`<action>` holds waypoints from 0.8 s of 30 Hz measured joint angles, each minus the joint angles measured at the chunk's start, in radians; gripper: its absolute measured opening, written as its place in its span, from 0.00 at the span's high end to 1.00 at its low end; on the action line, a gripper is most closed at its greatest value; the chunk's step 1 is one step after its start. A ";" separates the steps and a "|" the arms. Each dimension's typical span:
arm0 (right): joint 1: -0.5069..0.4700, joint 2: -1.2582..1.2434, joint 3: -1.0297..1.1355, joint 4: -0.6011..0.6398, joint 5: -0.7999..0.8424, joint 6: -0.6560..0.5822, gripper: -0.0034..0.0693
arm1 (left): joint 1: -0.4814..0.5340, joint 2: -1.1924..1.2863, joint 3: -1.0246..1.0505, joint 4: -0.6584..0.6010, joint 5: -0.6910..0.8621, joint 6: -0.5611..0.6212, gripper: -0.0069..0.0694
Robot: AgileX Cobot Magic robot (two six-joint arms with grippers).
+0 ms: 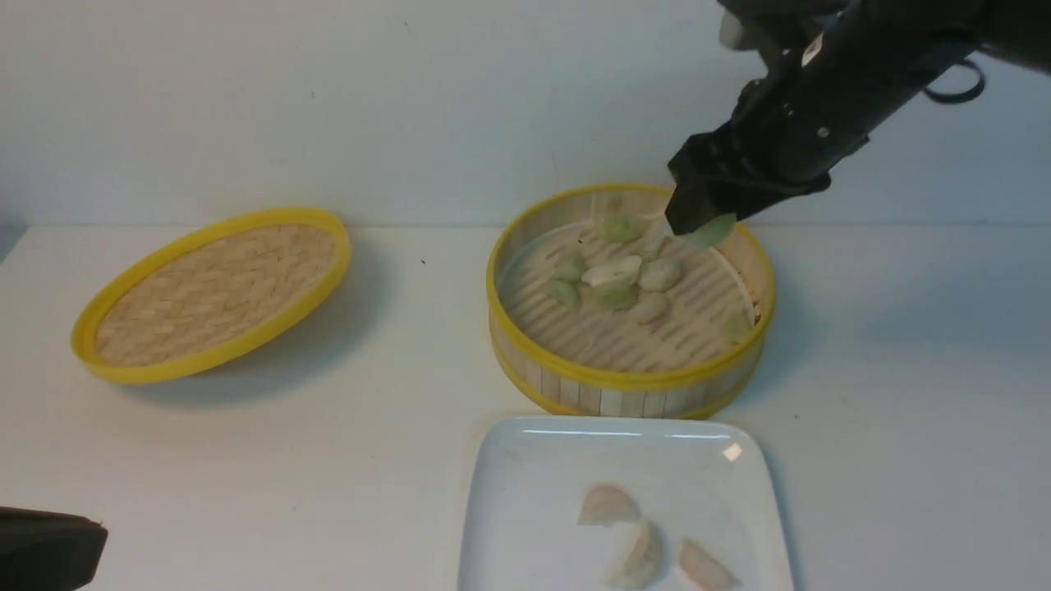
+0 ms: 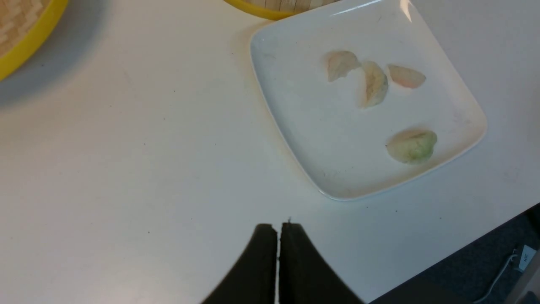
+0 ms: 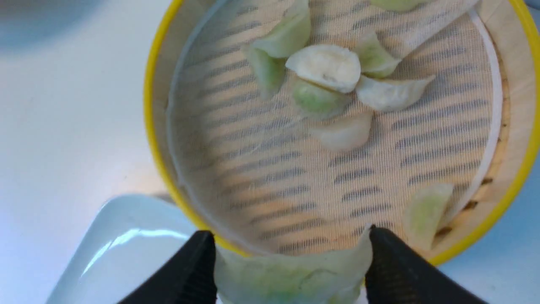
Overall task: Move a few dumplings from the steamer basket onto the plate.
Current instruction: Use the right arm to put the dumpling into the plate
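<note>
Front view: right gripper hangs over the near-right rim of the steamer basket, fingers clamped on one green dumpling, lifted clear of the slatted floor. Other dumplings sit bunched mid-basket, with one loner by the right wall. The plate lies at the table near edge, just on the robot's side of the basket, so the drop spot is back toward the robot, just past the basket's near rim. Dumplings lie about the plate's middle, reaching into its far half, with one near the near edge. Lid is off to the left, not in the way. Left wrist view: left gripper has its fingers pressed together, empty, over bare table beside the plate, four dumplings on the plate. It looks idle, so the carry is the right arm's job. Right wrist view: the green dumpling spans the gap finger to finger, pinched at its two ends, long axis across the jaws. A plate corner shows just past the basket rim, close below the grip.
</note>
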 joint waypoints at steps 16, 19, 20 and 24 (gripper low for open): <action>0.106 -0.083 0.578 0.044 -0.353 0.030 0.39 | 0.000 0.000 0.001 0.048 -0.051 0.000 0.92; 0.133 -0.024 0.603 0.044 -0.423 0.033 0.39 | 0.000 0.000 0.001 0.048 -0.051 0.000 0.92; 0.140 -0.007 0.604 0.044 -0.441 0.033 0.39 | 0.000 0.000 0.001 0.048 -0.051 0.000 0.92; 0.161 0.063 0.604 0.039 -0.484 0.033 0.39 | 0.000 0.000 0.001 0.048 -0.051 0.000 0.92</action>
